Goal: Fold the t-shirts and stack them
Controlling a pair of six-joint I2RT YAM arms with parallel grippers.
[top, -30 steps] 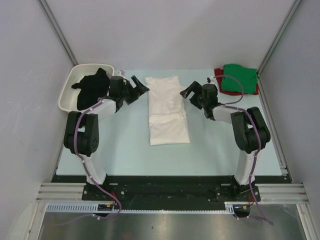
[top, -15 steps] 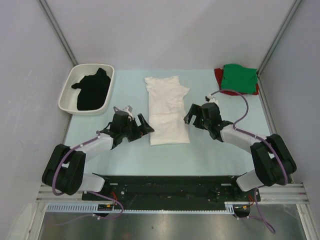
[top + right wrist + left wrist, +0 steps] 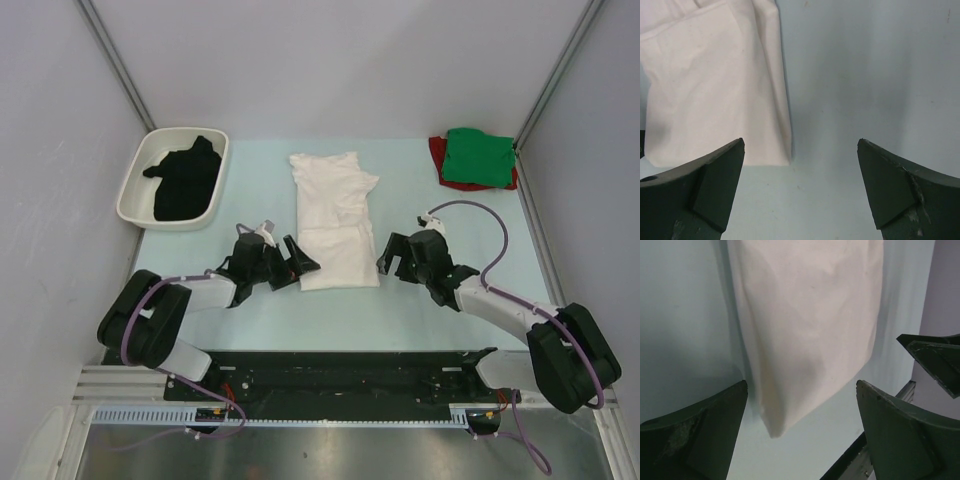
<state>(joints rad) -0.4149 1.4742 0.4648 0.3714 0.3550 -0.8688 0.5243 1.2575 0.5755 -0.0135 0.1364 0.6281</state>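
Note:
The white t-shirt lies partly folded in a long strip down the middle of the table. My left gripper is open and low beside the strip's near left corner, which shows in the left wrist view. My right gripper is open and low beside its near right corner, seen in the right wrist view. The green t-shirt lies folded on the red t-shirt at the far right. The black t-shirt lies crumpled in the tray.
The white rounded tray stands at the far left. The light blue table is walled by grey panels left, right and back. A black rail runs along the near edge.
Both arms have swung from the far half of the table down toward me. The grippers now sit at the shirt's near corners. The shirt has not moved.

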